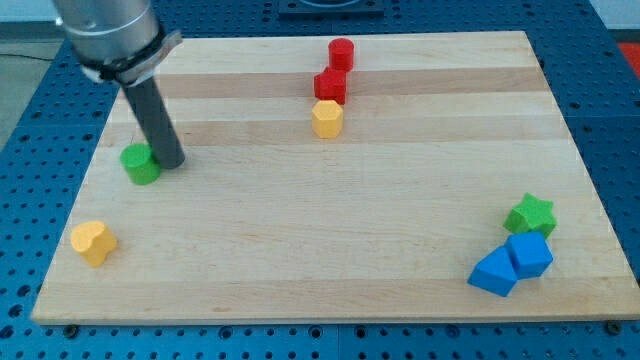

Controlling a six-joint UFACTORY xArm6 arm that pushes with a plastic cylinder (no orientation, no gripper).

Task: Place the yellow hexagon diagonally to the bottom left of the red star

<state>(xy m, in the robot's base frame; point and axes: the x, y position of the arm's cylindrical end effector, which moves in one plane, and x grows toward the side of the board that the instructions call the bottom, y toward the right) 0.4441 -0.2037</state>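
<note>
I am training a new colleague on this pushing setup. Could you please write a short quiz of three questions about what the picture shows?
1. True or false: my tip is touching the yellow hexagon.
2. Which block lies nearest my tip? A) green star B) green round block C) yellow heart
3. Fill in: just below the red star in the view sits the yellow ____.

Key
1. False: the tip is far to the view's left, beside the green round block.
2. B
3. hexagon
</note>
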